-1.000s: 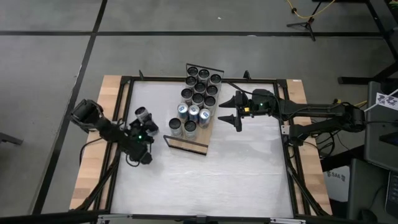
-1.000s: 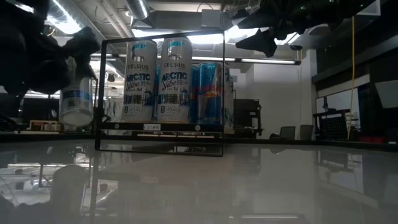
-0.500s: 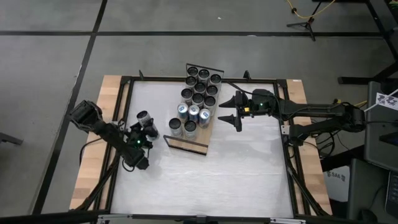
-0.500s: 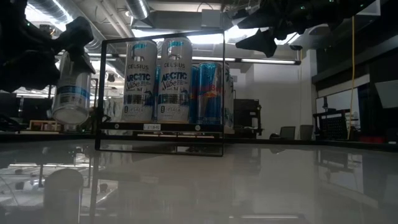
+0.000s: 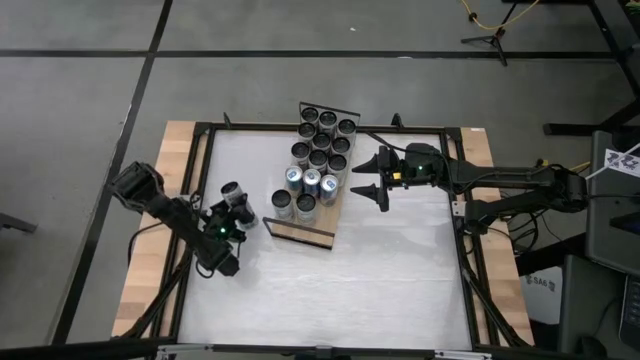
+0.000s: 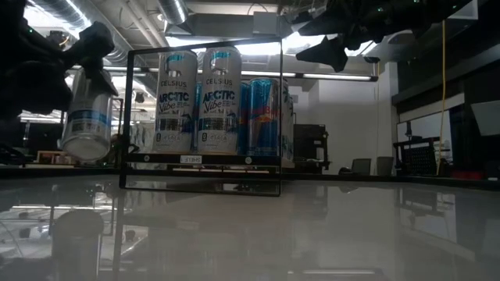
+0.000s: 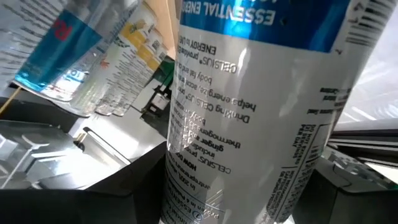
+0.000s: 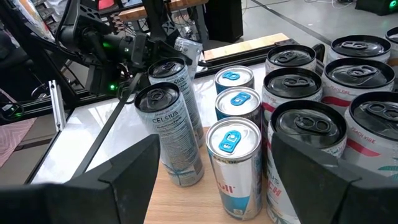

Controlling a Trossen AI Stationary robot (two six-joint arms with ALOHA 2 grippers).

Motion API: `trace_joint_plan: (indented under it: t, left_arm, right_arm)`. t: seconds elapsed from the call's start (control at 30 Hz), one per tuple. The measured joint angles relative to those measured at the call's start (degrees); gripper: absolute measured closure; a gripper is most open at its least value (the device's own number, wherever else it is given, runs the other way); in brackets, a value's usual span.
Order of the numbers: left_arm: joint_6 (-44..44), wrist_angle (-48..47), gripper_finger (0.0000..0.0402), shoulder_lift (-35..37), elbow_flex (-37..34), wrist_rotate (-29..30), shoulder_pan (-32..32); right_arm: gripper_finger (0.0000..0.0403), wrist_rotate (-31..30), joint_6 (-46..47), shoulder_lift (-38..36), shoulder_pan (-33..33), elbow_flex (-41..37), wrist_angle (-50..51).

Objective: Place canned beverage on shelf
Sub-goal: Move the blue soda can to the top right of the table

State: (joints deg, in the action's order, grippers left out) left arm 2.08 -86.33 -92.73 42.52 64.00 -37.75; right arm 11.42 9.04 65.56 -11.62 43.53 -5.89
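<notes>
The left claw (image 5: pixel 232 212) is holding the tall, smooth silver-and-blue drink can (image 6: pixel 86 113) around its middle near the table's left edge, which looks right for a hard, slippery, probably heavy can, while the right claw (image 5: pixel 367 176) is waiting wide open beside the long light-wood shelf (image 5: pixel 300 231).

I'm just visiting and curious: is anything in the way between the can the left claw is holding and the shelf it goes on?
Nothing visible does. The left claw holds the can above bare table beside the shelf, whose near end is free in front of the standing cans.
</notes>
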Motion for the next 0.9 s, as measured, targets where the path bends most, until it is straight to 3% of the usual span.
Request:
trace_joint_plan:
  t: [0.27, 0.6, 0.9]
  left_arm:
    - [0.07, -3.78, 0.0157, -0.02, 0.0, 5.66, -3.55]
    - [-1.91, -3.69, 0.0157, -0.02, 1.95, 6.13, -7.5]
    - [-3.48, -3.69, 0.0157, -0.02, 6.59, 7.17, -9.53]
  right_arm:
    - [0.01, 2.26, 3.53, 0.0, 0.0, 0.0, -0.99]
    - [0.01, 8.77, 8.31, 0.0, 0.02, 0.01, -5.22]
    - [0.01, 9.24, 10.67, 0.0, 0.02, 0.02, -11.01]
